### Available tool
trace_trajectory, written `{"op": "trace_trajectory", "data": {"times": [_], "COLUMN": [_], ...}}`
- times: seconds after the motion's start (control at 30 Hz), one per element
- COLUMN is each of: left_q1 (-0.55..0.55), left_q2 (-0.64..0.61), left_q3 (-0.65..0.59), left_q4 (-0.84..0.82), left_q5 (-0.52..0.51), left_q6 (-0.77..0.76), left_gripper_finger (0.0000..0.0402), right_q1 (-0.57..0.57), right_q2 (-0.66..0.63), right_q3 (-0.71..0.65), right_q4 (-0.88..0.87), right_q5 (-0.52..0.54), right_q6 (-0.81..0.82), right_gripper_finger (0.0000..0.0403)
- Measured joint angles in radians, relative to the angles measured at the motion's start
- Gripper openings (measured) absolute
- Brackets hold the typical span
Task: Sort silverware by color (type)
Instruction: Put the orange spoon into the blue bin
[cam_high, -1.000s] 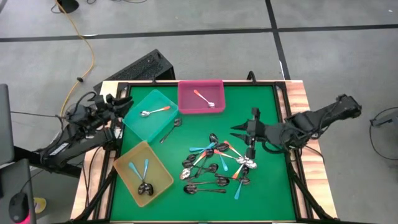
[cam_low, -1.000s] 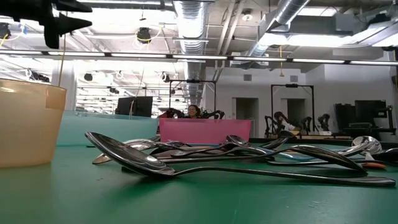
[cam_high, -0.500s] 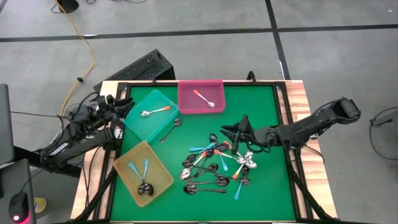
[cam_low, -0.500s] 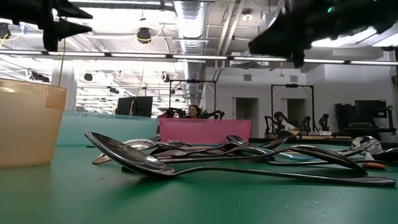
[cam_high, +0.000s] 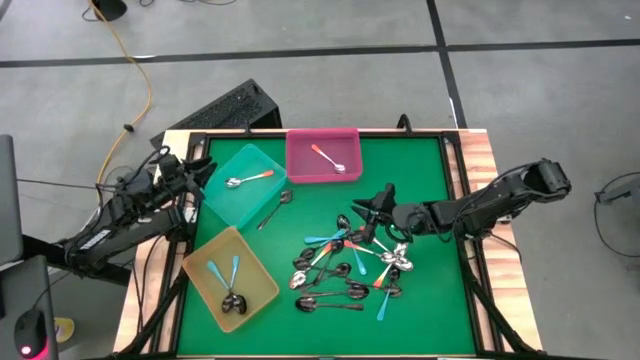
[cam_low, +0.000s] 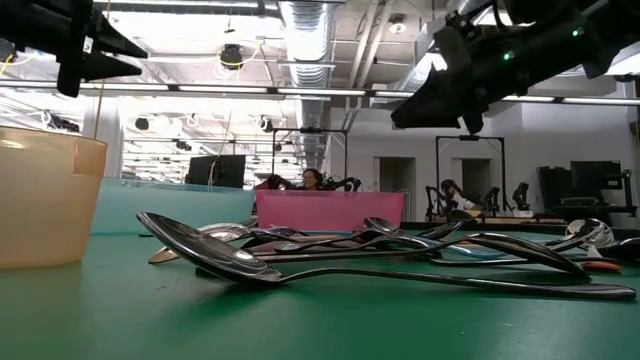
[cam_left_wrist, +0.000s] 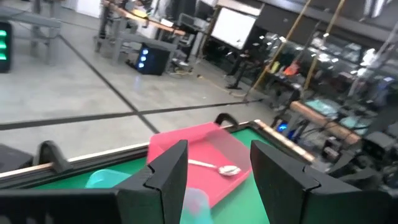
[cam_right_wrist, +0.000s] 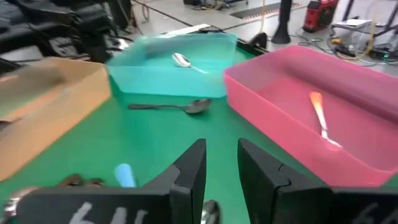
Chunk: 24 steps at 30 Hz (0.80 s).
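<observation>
- High view puts the silverware (cam_high: 350, 265) in a tangled pile at lower centre of the green surface (cam_high: 430, 170), with black, light blue and orange-red handles crossing one another. One dark spoon (cam_high: 275, 208) lies apart, just beside the teal tray (cam_high: 215, 195).
- Some pieces are already sorted: an orange-handled spoon (cam_high: 328, 160) in the pink tray (cam_high: 297, 170) at upper centre, another in the teal tray, and blue and dark spoons in the yellow tray (cam_high: 262, 285) at lower left.
- Right end effector (cam_high: 372, 212) hangs over the upper right edge of the pile. In the right wrist view its fingers (cam_right_wrist: 189, 171) stand narrowly apart with nothing between them.
- Left end effector (cam_high: 195, 165) waits at the left edge of the surface beside the teal tray. Its wrist view shows a gap between the fingers (cam_left_wrist: 168, 171), as it is part open and holds nothing.
- My judgement: the step in hand is choosing and grasping the next spoon from the pile.
- To do it well, pick a piece lying on top at the pile's near edge, such as an orange handle at the right of the heap, so that neighbours are not dragged along.
- Align the fingers across the handle rather than the bowl, since the shiny bowl would likely slip.
- Descend straight, close fully, then lift clear before travelling to the tray that matches its colour.
</observation>
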Motion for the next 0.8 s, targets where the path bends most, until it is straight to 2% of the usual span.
{"op": "trace_trajectory", "data": {"times": [0.17, 0.33, 0.63, 0.8], "left_q1": [0.0, 0.0, 0.0, 0.0], "left_q2": [0.0, 0.0, 0.0, 0.0], "left_q3": [0.0, 0.0, 0.0, 0.0], "left_q4": [-0.037, -0.036, -0.032, -0.032], "left_q5": [-0.065, -0.087, -0.088, -0.087], "left_q6": [0.014, 0.022, 0.029, 0.029], "left_gripper_finger": [0.0158, 0.0158, 0.0158, 0.0158], "right_q1": [-0.041, -0.055, 0.003, 0.063], "right_q2": [0.0, 0.0, 0.0, 0.0], "right_q3": [0.0, 0.0, 0.0, 0.0], "right_q4": [-0.101, -0.215, -0.424, -0.512], "right_q5": [0.001, 0.0, -0.122, -0.123], "right_q6": [0.099, 0.191, 0.464, 0.596], "right_gripper_finger": [0.0108, 0.0108, 0.0108, 0.0107]}}
